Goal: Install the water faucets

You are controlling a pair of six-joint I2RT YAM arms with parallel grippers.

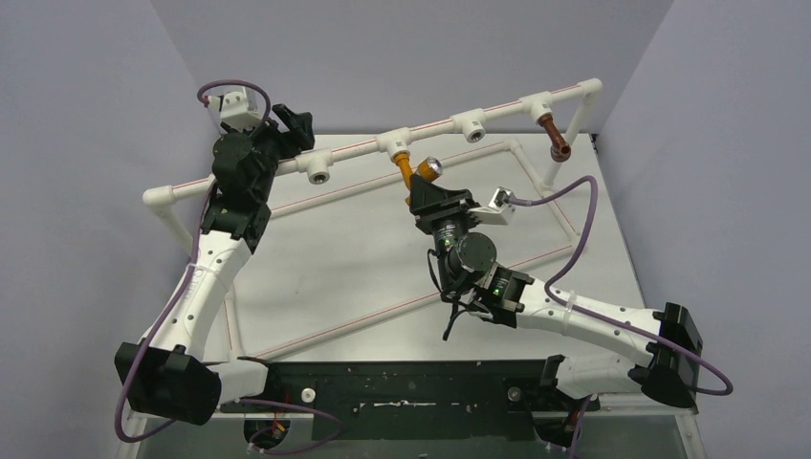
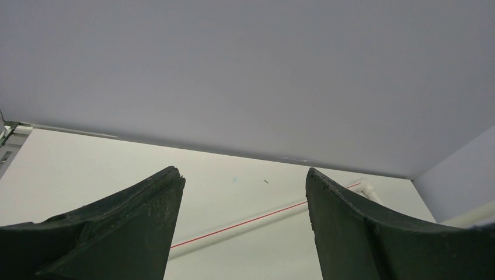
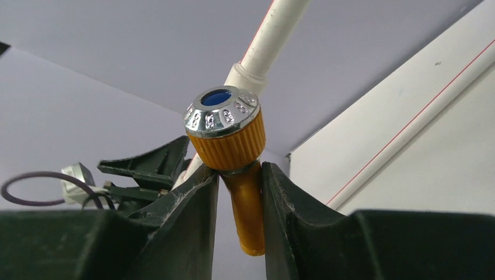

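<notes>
I count 2 water faucets: 1 orange-yellow faucet point(image 3: 233, 146) and 1 reddish-brown faucet point(image 1: 555, 136). I see 1 pipe frame point(image 1: 435, 131) with 4 white tee sockets point(image 1: 471, 125) along its top rail. I have 2 grippers, my left gripper point(image 2: 242, 175) and my right gripper point(image 3: 239, 169), and there is 1 table point(image 1: 335, 249).

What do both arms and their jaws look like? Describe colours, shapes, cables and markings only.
Both the left arm and right arm have white link shells with black joints and black shoulder housings. A purple cable loops along each to a small white wrist camera. Small green lights glow on the right arm's joints. The jaws are black, wedge-shaped, with rough, scuffed inner faces.
</notes>
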